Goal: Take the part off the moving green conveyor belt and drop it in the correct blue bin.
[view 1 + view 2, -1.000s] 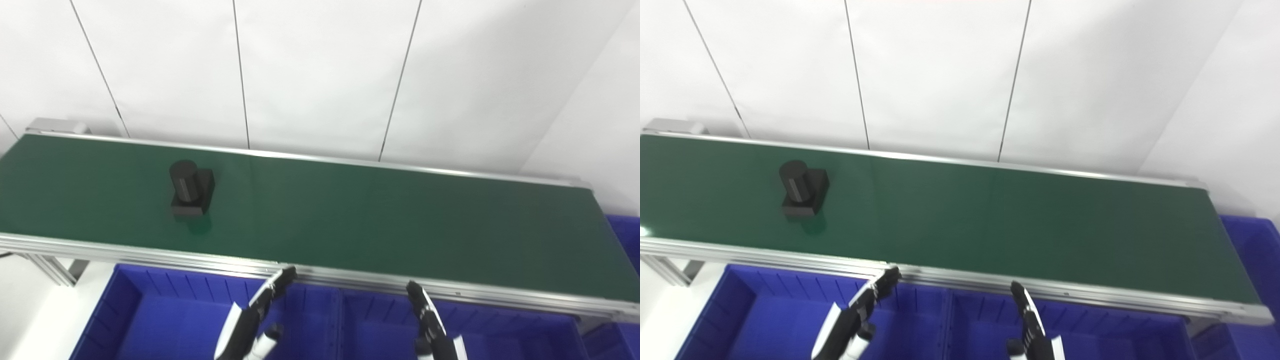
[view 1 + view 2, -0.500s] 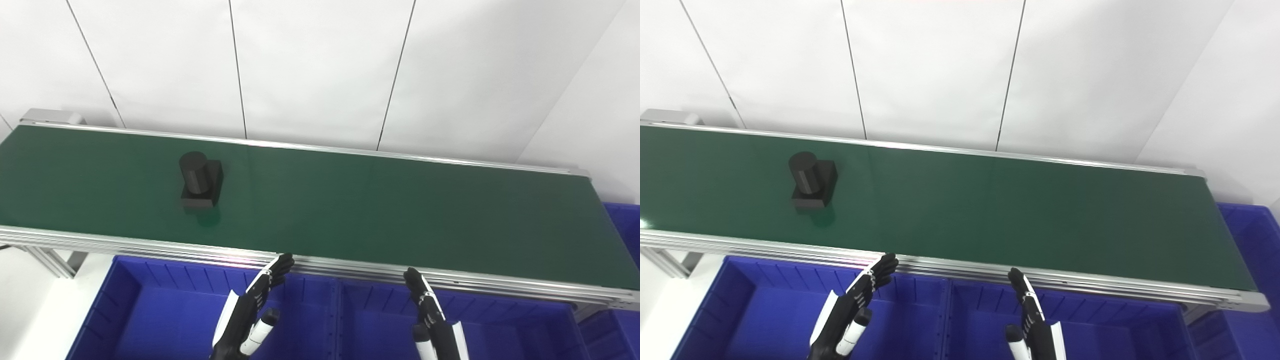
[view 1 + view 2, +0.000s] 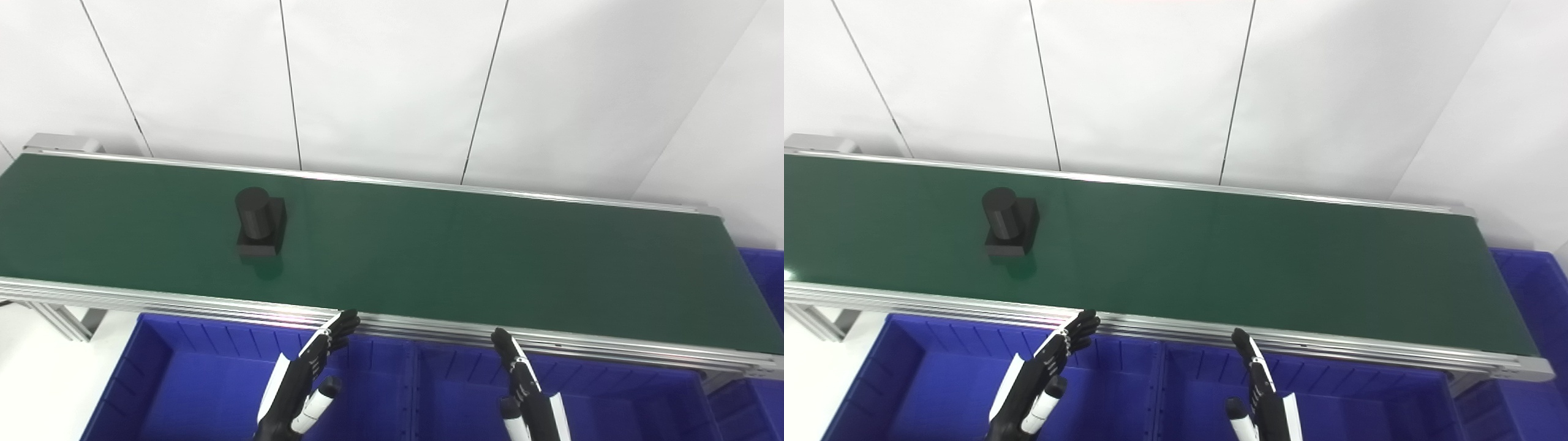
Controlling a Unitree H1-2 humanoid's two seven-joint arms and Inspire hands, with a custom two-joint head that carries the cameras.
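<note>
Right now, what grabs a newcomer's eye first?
The black part, a cylinder on a square base, stands alone on the left half of the long green conveyor belt. Below the belt's near rail, the left hand and right hand hover open over the blue bins.

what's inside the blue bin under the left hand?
Nothing visible in the blue bin: only bare blue floor and ribbed walls. The left hand hangs open above it and covers part of the floor, and the near end runs off the frame, so those patches can't be checked.
</note>
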